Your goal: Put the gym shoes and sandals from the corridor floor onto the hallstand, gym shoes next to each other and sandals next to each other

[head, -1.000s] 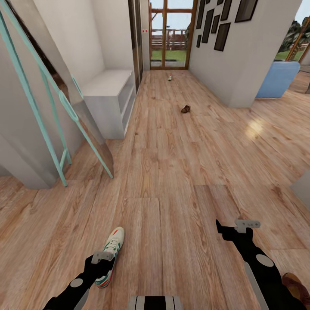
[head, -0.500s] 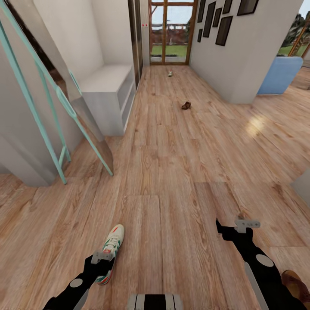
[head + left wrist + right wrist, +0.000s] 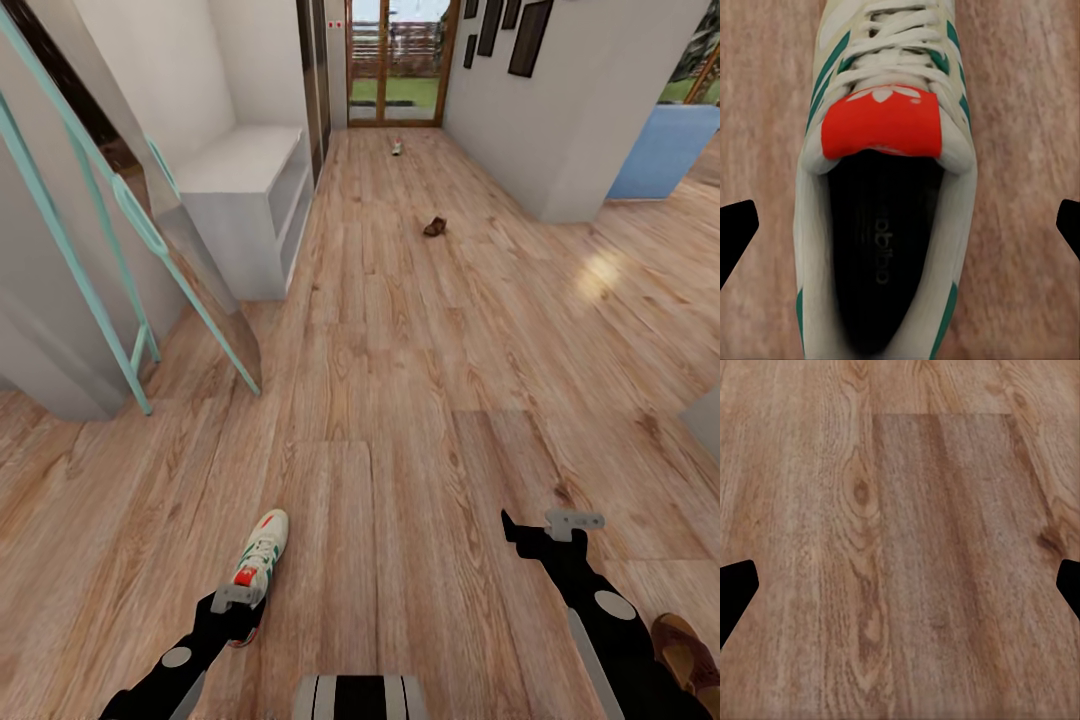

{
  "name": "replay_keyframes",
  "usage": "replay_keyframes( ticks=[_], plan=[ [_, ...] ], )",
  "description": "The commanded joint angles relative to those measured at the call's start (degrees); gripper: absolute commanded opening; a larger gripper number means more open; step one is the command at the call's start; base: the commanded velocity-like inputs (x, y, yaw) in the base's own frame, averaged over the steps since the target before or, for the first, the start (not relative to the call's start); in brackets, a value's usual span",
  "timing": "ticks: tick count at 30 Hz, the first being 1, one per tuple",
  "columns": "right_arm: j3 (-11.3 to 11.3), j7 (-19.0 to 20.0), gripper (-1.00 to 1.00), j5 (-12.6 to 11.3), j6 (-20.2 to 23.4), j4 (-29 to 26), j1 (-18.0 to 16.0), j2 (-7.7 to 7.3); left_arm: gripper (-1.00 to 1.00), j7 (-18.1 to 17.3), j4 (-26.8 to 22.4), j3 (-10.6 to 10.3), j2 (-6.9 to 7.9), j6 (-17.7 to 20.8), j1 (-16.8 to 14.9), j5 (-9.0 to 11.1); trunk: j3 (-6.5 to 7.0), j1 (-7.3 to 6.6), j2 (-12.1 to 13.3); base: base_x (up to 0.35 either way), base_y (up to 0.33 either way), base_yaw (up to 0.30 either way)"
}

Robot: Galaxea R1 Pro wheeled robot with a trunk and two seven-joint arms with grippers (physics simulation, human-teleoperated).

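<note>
We hang our left gripper (image 3: 900, 225) directly over the near gym shoe (image 3: 256, 560), at about seven o'clock on the corridor floor (image 3: 400, 400), jaws spread wide on either side of its collar so they can drop around it. Our right gripper (image 3: 553, 524) is also released, over bare planks at five o'clock. One sandal (image 3: 434, 227) lies at twelve o'clock, another (image 3: 685, 652) by our right arm. The hallstand (image 3: 245, 205) waits at eleven o'clock. Compared with a second ago, our view has tipped downward and the shoe sits slightly further forward under the left gripper.
</note>
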Motion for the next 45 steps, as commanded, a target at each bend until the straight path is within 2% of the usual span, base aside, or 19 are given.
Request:
replay_keyframes(
  ticks=[1, 18, 27, 35, 43, 45],
  plan=[
    [0.0, 0.0, 1.0, -0.4, 0.3, -0.1, 0.0, -0.01, 1.0, 0.0, 0.0, -0.1, 0.04, -0.2, 0.0, -0.4, -0.13, -0.01, 0.0, 0.0, 0.0, 0.0],
    [0.0, 0.0, 1.0, -0.4, 0.3, -0.1, 0.0, -0.01, 1.0, 0.0, 0.0, 0.0, 0.52, -0.2, 0.0, -0.5, -0.6, -0.01, 0.0, 0.0, 0.0, 0.0],
    [0.0, 0.0, 1.0, -0.4, 0.3, -0.1, 0.0, -0.01, 1.0, -0.1, -0.1, -0.1, 1.88, -0.1, 0.0, -0.5, -0.99, -0.01, 0.0, 0.0, 0.0, 0.024],
    [0.0, 0.0, 1.0, -0.4, 0.3, -0.1, 0.0, -0.01, 1.0, -0.1, -0.1, -0.2, 2.24, -0.1, 0.0, -0.5, -1.27, -0.01, 0.0, 0.0, 0.0, 0.03],
    [0.0, 0.0, 1.0, -0.4, 0.3, -0.2, 0.0, -0.01, 1.0, -0.1, -0.1, -0.2, 2.27, -0.1, 0.0, -0.5, -3.06, 0.19, -0.1, 0.0, 0.0, 0.002],
    [0.0, 0.0, 1.0, -0.4, 0.3, -0.2, 0.0, -0.01, 1.0, -0.1, -0.1, -0.2, 2.27, -0.1, 0.0, -0.5, -3.06, 0.19, -0.1, 0.0, 0.0, 0.0]
  ],
)
